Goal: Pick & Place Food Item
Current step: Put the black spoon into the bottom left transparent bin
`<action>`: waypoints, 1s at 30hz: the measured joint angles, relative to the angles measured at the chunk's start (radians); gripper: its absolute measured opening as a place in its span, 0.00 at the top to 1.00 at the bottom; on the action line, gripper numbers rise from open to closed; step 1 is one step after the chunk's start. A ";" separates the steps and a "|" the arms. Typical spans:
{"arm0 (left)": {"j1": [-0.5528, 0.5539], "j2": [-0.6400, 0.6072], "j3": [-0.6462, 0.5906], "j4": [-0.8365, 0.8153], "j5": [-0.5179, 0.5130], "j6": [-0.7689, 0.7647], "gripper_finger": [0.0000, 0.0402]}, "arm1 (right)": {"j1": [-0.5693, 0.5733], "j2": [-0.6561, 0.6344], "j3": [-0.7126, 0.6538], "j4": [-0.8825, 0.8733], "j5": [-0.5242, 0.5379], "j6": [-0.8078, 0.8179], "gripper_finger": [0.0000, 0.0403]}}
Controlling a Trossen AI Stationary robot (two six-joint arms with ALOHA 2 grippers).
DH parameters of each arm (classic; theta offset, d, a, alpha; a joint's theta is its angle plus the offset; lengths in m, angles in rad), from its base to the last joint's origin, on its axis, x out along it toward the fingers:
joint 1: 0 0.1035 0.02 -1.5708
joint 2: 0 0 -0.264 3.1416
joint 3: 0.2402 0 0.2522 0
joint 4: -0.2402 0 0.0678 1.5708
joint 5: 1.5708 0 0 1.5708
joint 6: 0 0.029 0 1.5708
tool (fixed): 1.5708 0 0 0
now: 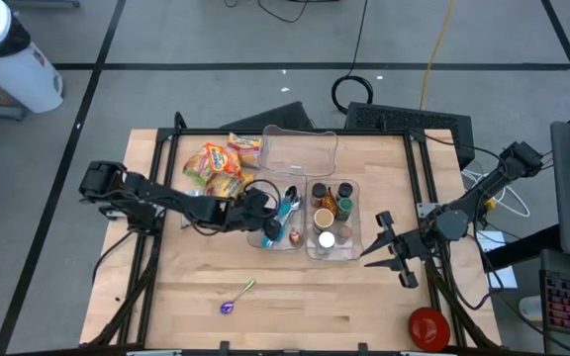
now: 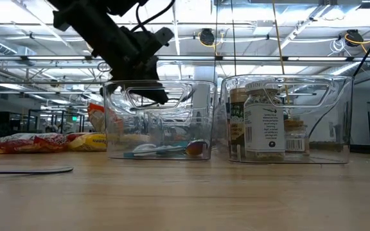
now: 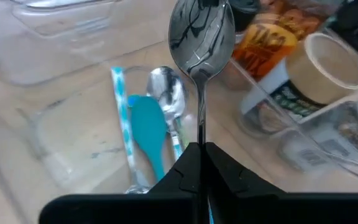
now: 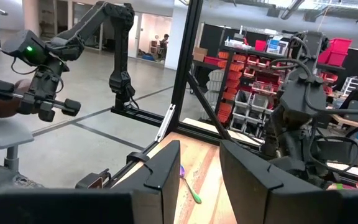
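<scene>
My left gripper (image 3: pixel 201 149) is shut on a metal spoon (image 3: pixel 201 37) and hovers over a clear utensil bin (image 1: pixel 265 237) at the table's middle. It also shows in the high view (image 1: pixel 268 210) and the low view (image 2: pixel 151 90). In the bin lie a teal spoon (image 3: pixel 148 127), a second metal spoon (image 3: pixel 166 93) and a striped handle (image 3: pixel 122 109). Snack bags (image 1: pixel 221 163) lie on the table at the far left. My right gripper (image 1: pixel 379 247) is open and empty, right of the jar bin (image 1: pixel 356 247). My left gripper pinches the metal spoon's thin handle (image 3: pixel 200 127) between its two fingers. The spoon runs on straight ahead of the fingers, with its bowl (image 3: pixel 201 31) at the far end. It is lifted clear above the utensil bin.
The clear bin beside it holds several jars (image 1: pixel 327 213). An empty clear bin (image 1: pixel 298 150) stands at the far middle. A purple spoon with a green handle (image 1: pixel 236 299) lies near the front edge. A red bowl (image 1: pixel 428 326) sits at the front right.
</scene>
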 joint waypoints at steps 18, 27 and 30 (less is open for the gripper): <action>0.025 0.131 0.031 -0.012 0.031 -0.032 0.99 | -0.021 0.001 0.000 0.000 -0.002 0.008 0.74; 0.038 0.145 0.046 -0.043 0.032 -0.049 0.98 | -0.021 0.013 0.000 0.000 -0.002 0.008 0.74; 0.037 0.145 0.046 -0.027 0.054 -0.038 0.98 | -0.021 0.013 0.000 0.000 -0.002 0.008 0.74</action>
